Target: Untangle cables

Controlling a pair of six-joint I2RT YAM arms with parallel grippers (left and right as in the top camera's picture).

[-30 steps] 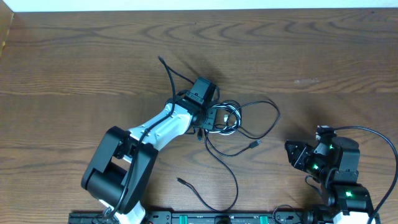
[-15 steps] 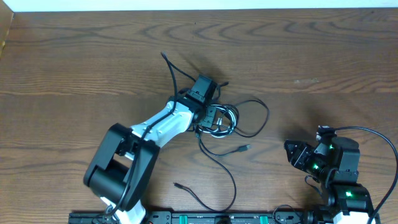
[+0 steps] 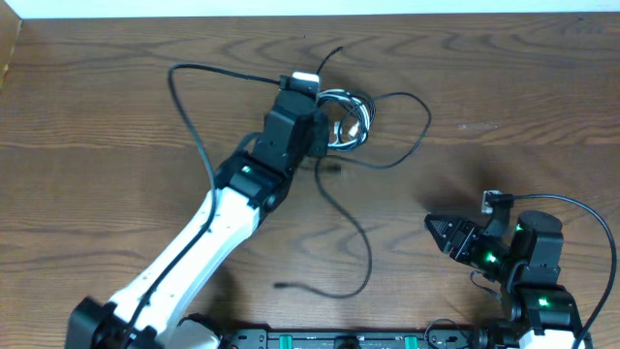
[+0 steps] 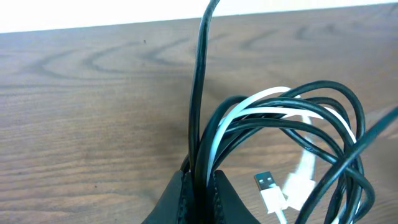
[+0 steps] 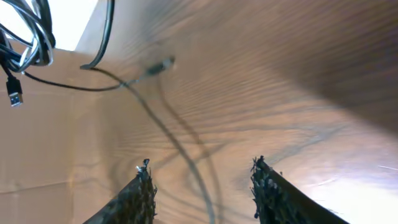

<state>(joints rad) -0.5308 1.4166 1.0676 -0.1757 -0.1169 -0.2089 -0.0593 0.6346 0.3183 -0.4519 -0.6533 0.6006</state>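
The left end effector point(image 4: 200, 186) is clamped tight on the tangle of thin black cords and one white cord point(image 4: 283, 121). It pinches several strands together where they cross, so the coil fans out beyond its tips, and one black strand runs straight up away from the pinch. Gripping at the knot rather than at a loose end looks meant to anchor the bundle or drag it so the trailing lengths can be drawn clear. From overhead, the tangle point(image 3: 347, 110) hangs over the far middle of the brown wood-grain surface point(image 3: 533, 87). A wide black loop point(image 3: 189, 102) swings out to the right, and a long black tail point(image 3: 366, 254) runs back toward the near edge. A white flat USB plug point(image 4: 266, 182) dangles within the coil; the bundle is lifted off the table. The right end effector point(image 3: 438, 226) waits well apart on the right side, its jaws partly spread with nothing between them point(image 5: 199, 171), probably readied to take a free strand. That long tail lies between it and the coil, and the thick black arm cord point(image 3: 581, 206) curves beside it, something to avoid snagging.
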